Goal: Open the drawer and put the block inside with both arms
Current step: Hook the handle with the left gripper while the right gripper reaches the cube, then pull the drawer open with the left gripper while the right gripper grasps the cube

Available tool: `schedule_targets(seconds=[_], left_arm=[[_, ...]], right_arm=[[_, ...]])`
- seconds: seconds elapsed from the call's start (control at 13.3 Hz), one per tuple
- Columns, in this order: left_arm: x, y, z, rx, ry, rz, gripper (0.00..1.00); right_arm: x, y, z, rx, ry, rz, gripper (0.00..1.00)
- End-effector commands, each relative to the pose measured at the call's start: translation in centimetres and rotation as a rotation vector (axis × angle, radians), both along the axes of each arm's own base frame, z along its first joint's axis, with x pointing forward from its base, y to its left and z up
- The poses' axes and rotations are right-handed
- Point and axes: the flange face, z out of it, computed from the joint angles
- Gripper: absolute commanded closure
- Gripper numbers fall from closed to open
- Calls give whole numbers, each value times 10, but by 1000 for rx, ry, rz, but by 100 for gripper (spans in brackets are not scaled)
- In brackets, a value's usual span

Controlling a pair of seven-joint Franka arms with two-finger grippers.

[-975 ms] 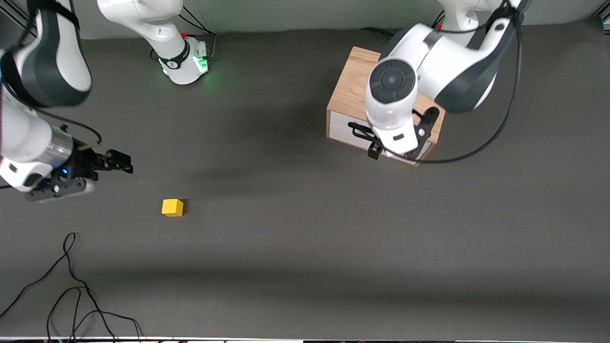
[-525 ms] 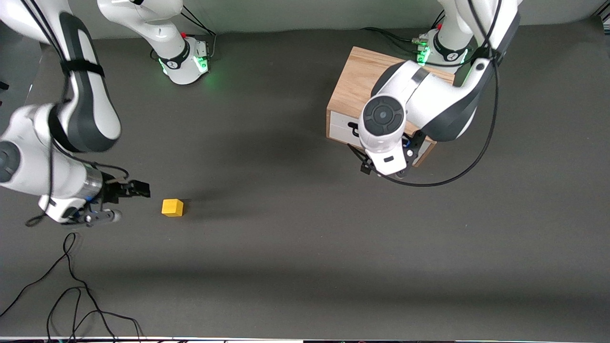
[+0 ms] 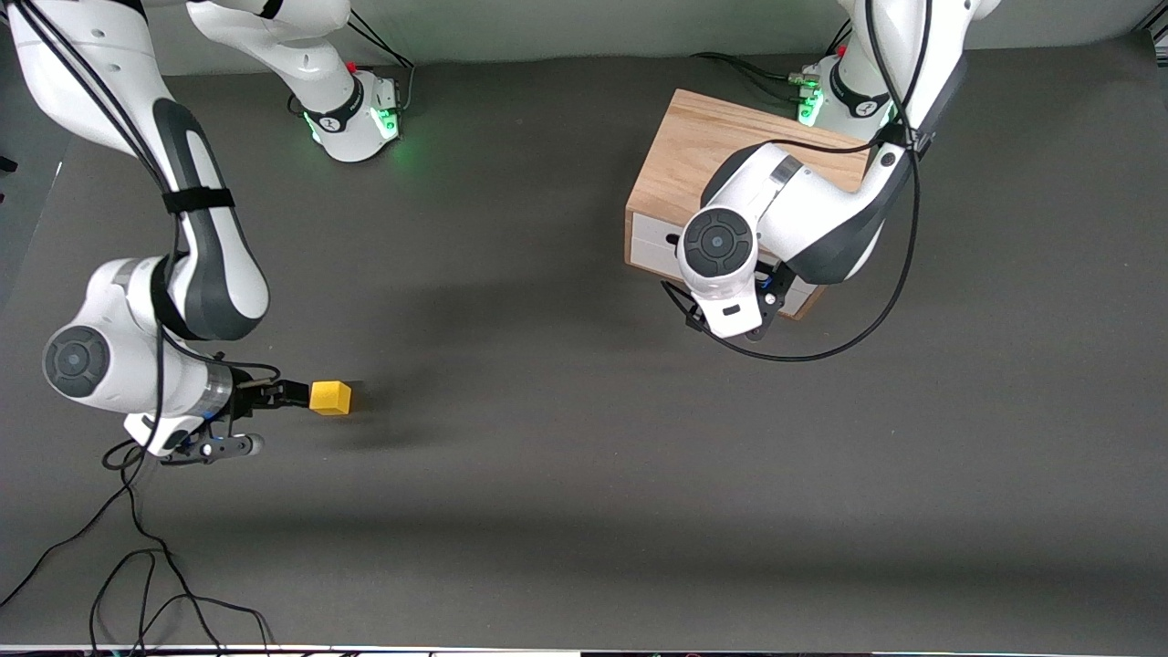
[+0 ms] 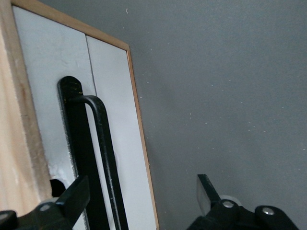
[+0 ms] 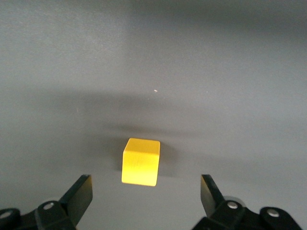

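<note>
The yellow block [image 3: 330,398] lies on the dark table toward the right arm's end. My right gripper [image 3: 290,398] is still well above the table beside it, open. In the right wrist view the block [image 5: 140,161] sits just ahead of the gripper [image 5: 144,194], not between the fingers. The drawer [image 3: 652,242] is shut in its oak box [image 3: 693,151]. My left gripper [image 3: 730,315] hangs in front of the drawer, open. In the left wrist view the gripper [image 4: 141,196] has one finger [image 4: 72,201] over the black handle [image 4: 103,158] of the white drawer front [image 4: 120,120].
Loose black cables [image 3: 137,566] lie near the front edge at the right arm's end. The arm bases [image 3: 360,119] stand along the back edge. A cable loops from the left arm over the table next to the box [image 3: 876,310].
My right gripper has swung down and across toward the block. My left gripper has dropped lower in front of the drawer. Block and drawer have not moved.
</note>
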Motion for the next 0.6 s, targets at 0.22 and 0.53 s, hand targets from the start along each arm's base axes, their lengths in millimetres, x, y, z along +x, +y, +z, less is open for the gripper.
schedule_targets(seconds=[0.22, 0.53], left_arm=[[-10, 0, -21, 6, -6, 7, 0], [-8, -3, -29, -5, -7, 7, 0]], right_arm=[[4, 4, -48, -19, 20, 9, 0], [2, 6, -77, -16, 40, 6, 0]])
